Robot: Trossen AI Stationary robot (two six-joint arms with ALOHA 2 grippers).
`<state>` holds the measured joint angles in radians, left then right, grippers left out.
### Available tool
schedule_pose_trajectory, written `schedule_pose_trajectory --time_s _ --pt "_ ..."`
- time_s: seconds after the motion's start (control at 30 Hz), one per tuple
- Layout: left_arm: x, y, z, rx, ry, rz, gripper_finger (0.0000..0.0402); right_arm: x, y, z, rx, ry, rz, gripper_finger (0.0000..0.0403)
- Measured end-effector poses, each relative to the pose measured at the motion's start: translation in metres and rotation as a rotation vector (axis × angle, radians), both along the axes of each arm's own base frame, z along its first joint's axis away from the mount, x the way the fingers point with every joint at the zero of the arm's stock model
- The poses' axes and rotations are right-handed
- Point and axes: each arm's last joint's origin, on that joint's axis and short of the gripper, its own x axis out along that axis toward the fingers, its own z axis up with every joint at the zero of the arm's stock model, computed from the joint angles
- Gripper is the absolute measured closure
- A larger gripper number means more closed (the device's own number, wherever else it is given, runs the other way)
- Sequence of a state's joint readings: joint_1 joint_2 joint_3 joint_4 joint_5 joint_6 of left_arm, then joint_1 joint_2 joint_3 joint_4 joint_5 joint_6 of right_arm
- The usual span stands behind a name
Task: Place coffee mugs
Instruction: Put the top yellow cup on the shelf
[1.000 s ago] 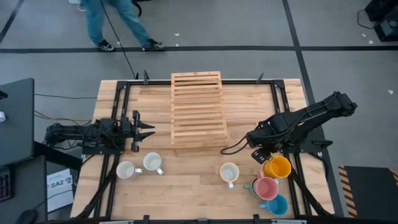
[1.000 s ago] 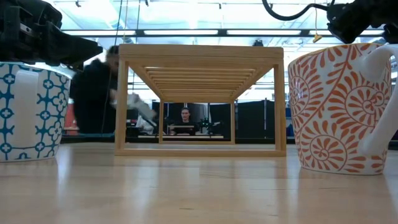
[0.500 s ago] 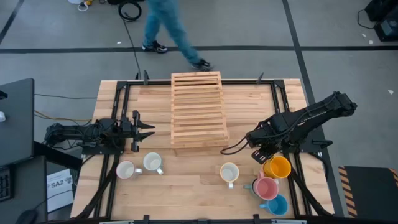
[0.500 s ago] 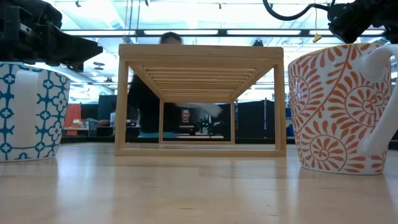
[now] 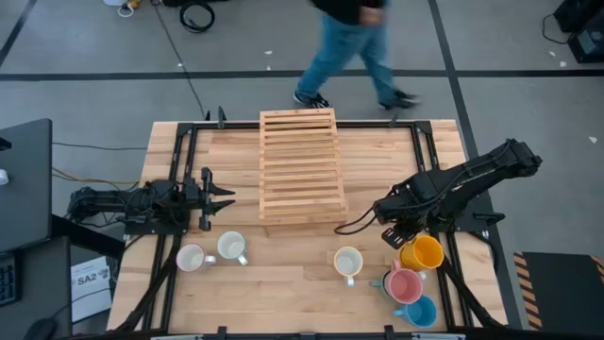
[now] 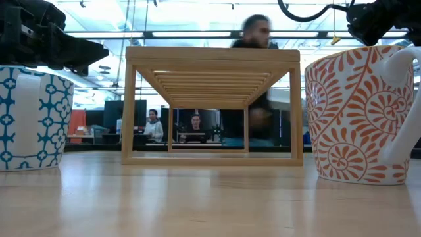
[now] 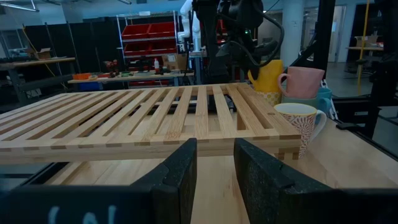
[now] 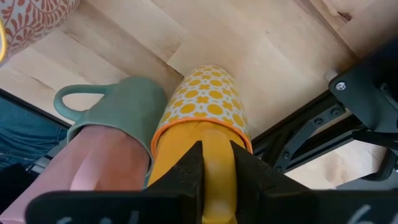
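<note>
Right pincer clamps the yellow mug rim.
Lifting may bump the touching pink mug; left pincer idles part-open.

Light fell evenly and brightly from overhead; the pale wooden tabletop showed only faint, soft shadows beside the slatted wooden rack. A walking person in blue jeans beyond the tabletop's far edge was smeared by motion blur. At table height, ceiling lights glared white behind the rack, and the orange-patterned white ceramic mug loomed close and slightly soft. Both wrist views had blurred foregrounds.
</note>
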<state>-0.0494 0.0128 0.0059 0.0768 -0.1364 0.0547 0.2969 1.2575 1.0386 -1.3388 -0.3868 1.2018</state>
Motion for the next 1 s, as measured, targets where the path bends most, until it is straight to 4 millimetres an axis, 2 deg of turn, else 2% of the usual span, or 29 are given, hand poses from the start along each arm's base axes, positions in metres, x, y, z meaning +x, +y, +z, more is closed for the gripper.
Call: schedule_pose_trajectory --time_s 0.23,0.53,1.0 --pt "0.0 0.0 0.0 0.0 0.0 0.0 0.0288 0.0 0.0 0.001 0.012 0.003 -0.002 0.0348" --pt "0.0 0.0 0.0 0.0 0.0 0.0 0.0288 0.005 -0.01 0.016 0.036 -0.028 -0.039 0.0347" --pt "0.0 0.0 0.0 0.0 0.0 0.0 0.0288 0.01 -0.046 0.06 0.043 -0.128 -0.117 0.0347"
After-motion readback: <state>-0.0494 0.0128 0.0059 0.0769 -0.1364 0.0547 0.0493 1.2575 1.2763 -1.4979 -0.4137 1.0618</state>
